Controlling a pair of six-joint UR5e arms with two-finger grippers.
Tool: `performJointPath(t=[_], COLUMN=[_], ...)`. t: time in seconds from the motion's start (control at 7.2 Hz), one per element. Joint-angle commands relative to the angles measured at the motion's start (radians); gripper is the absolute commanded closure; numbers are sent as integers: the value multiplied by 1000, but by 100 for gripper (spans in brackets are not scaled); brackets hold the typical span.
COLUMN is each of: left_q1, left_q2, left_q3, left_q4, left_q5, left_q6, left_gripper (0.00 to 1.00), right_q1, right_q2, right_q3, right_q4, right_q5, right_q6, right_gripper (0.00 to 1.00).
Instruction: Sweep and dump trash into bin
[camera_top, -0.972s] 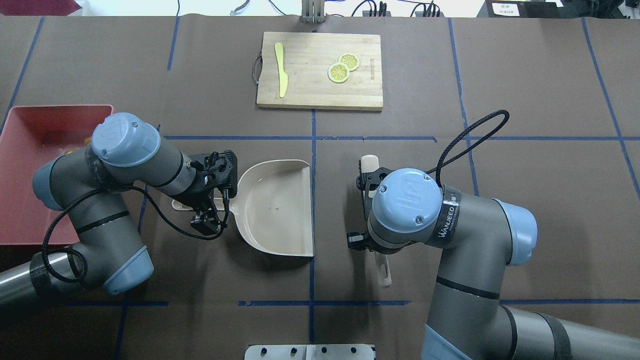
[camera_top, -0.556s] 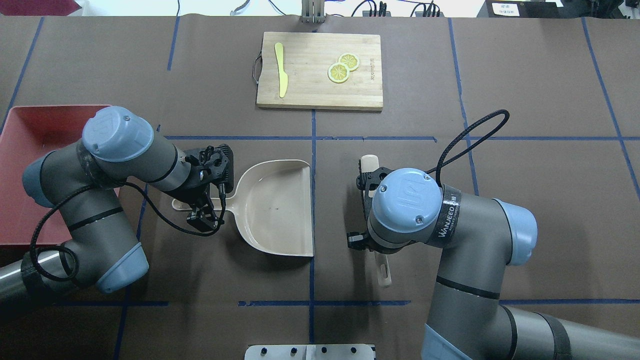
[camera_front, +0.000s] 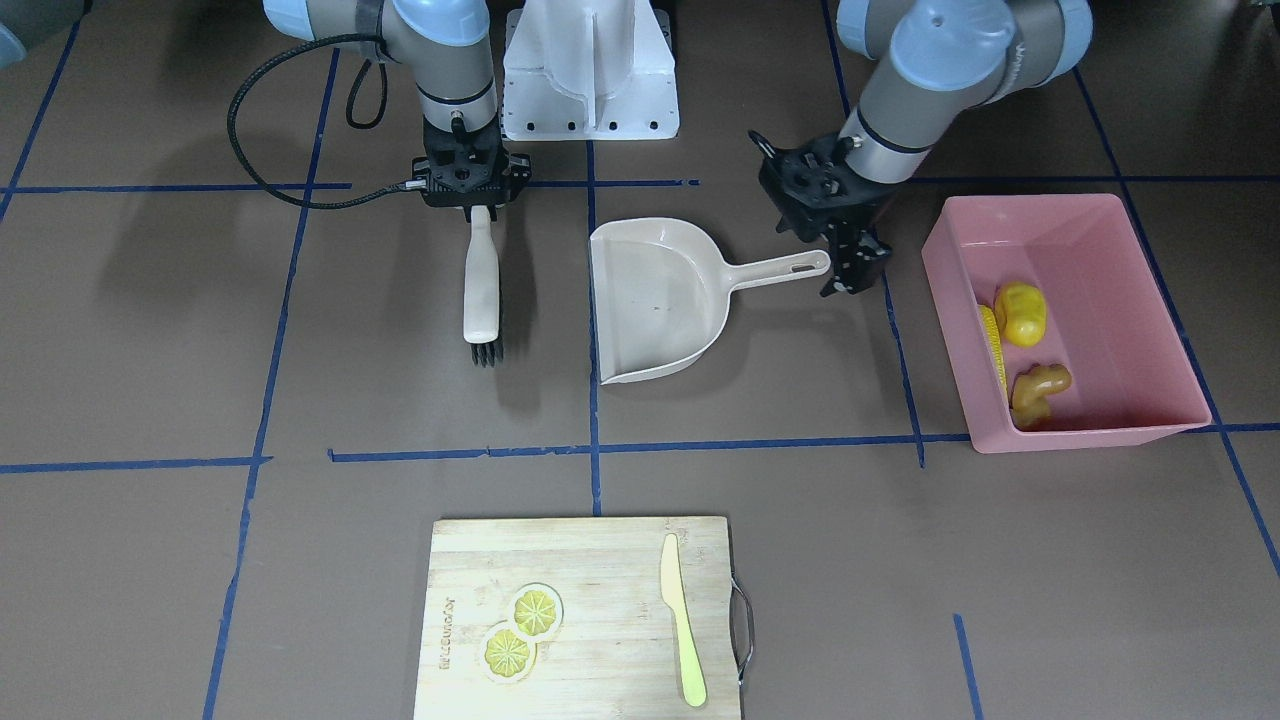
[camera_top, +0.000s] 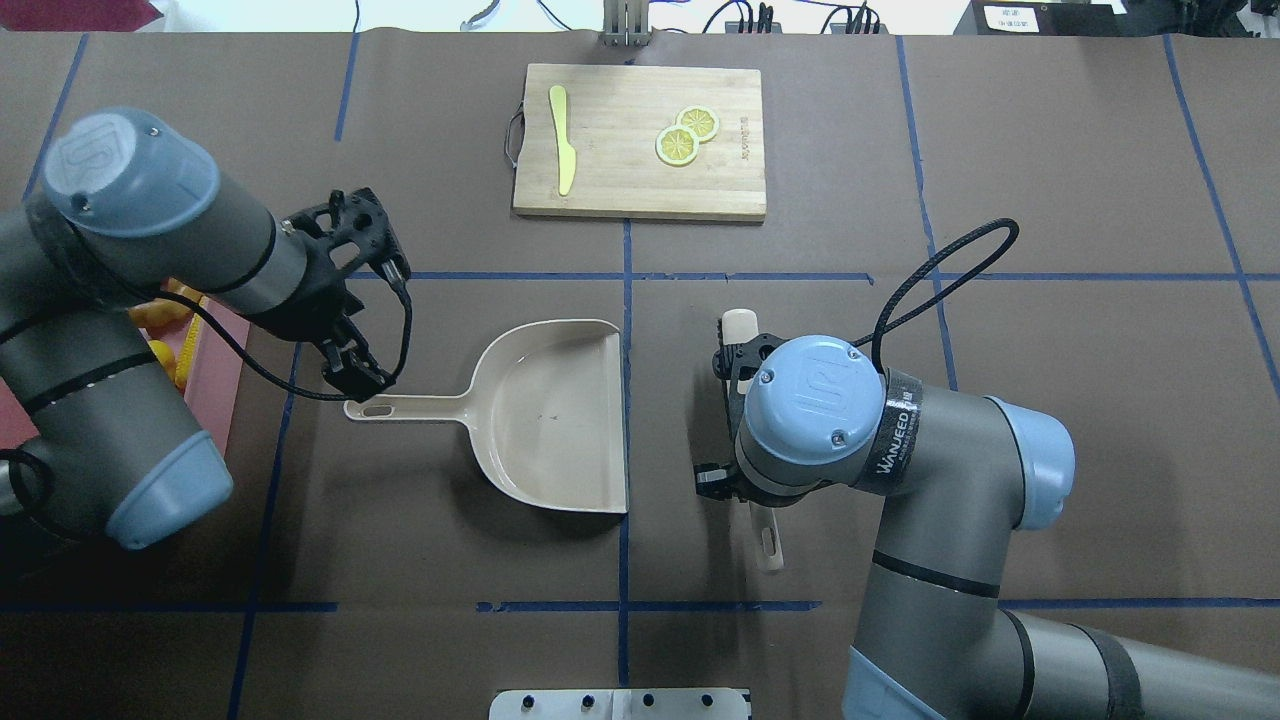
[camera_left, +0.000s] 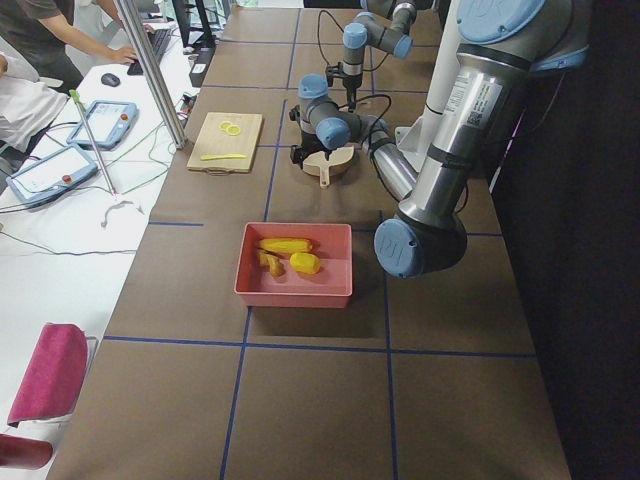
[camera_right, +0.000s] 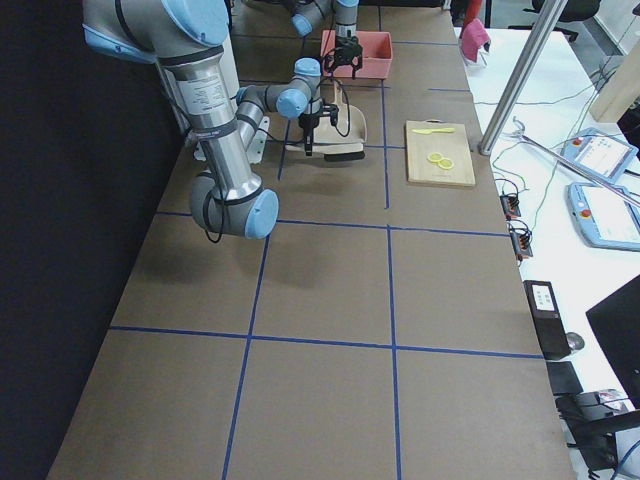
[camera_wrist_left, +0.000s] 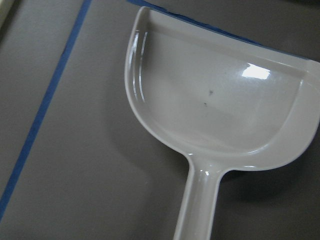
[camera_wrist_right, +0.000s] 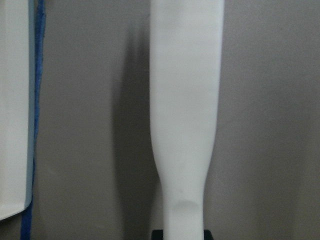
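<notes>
You see a pink, sloping-walled bin (camera_front: 1120, 300) holding corn (camera_front: 992, 345), a lumpy vegetable (camera_front: 1020, 313) and ginger (camera_front: 1038, 390). Beside the glossy beige dustpan (camera_front: 660, 300), the left hand (camera_front: 853, 268) is apart; the right hand (camera_front: 478, 200) clamps the brush (camera_front: 481, 290).

Grey arms (camera_top: 960, 450) with pale-blue joint caps (camera_top: 818, 392) and looped black cables (camera_top: 940, 262).
</notes>
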Motion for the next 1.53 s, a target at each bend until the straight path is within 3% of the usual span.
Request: performJointPath(t=[0.0, 0.42, 0.69, 0.83, 1.11, 1.39], left_q1=[-168, -432, -625, -667, -741, -788], left_q2=[92, 260, 303, 309, 355, 411], left_q3=[6, 57, 199, 241, 275, 266], left_q4=[2, 2, 1, 2, 14, 190], left_q5=[-3, -35, -202, -198, -193, -204], left_q6=[-87, -84, -73, -69, 128, 158], left_gripper=[0, 0, 0, 0, 0, 0], right_q1=[6, 9, 9, 9, 11, 17], right_q2=[0, -2, -2, -2, 0, 0], right_q3=[1, -1, 1, -1, 1, 1], right_q4=[0, 0, 0, 0, 0, 0], right_q5=[0, 0, 0, 0, 0, 0], right_q6=[0, -2, -2, -2, -3, -6], right_gripper=[100, 100, 100, 100, 100, 100])
